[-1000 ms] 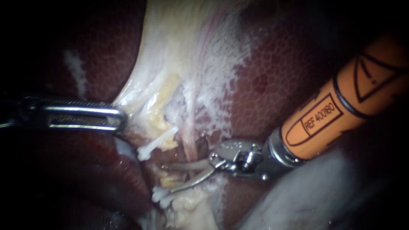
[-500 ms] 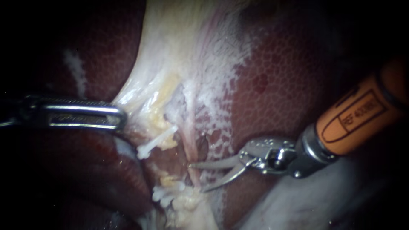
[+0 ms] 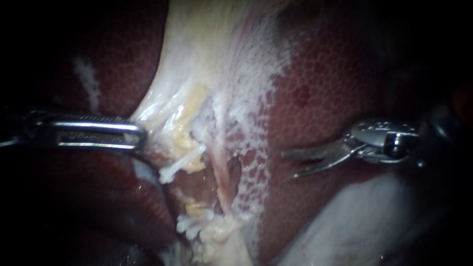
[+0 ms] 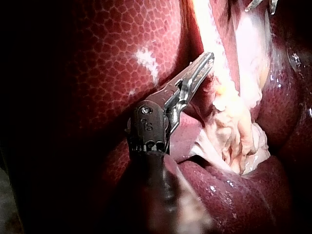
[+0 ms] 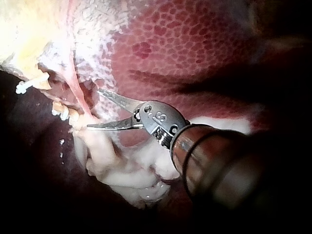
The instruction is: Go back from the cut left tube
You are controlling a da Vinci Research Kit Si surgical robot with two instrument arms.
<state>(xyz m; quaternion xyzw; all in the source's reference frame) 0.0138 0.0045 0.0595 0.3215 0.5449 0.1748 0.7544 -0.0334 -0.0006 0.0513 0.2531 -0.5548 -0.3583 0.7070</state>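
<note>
Steel right instrument (image 3: 290,165) had backed clear of the cut left tube (image 3: 185,161), pincer partly open, empty: retreat looked nearly done; left instrument's (image 3: 140,136) pincer gripped pale tissue (image 3: 162,108).

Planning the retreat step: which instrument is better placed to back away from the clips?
The right instrument. Its open blades hang free over the liver, gripping nothing. The left instrument has its jaws shut on the pale tissue, apparently tensioning it.

instruments 2: left instrument (image 3: 140,135), right instrument (image 3: 290,165) | liver (image 3: 315,88) 1 | pink tube (image 3: 222,172) running whole 1 | white clips: lone clip (image 3: 180,165) 1, lower clip cluster (image 3: 192,224) 1, clips in it cannot be counted | pale tissue sheet (image 3: 207,59) 1
</note>
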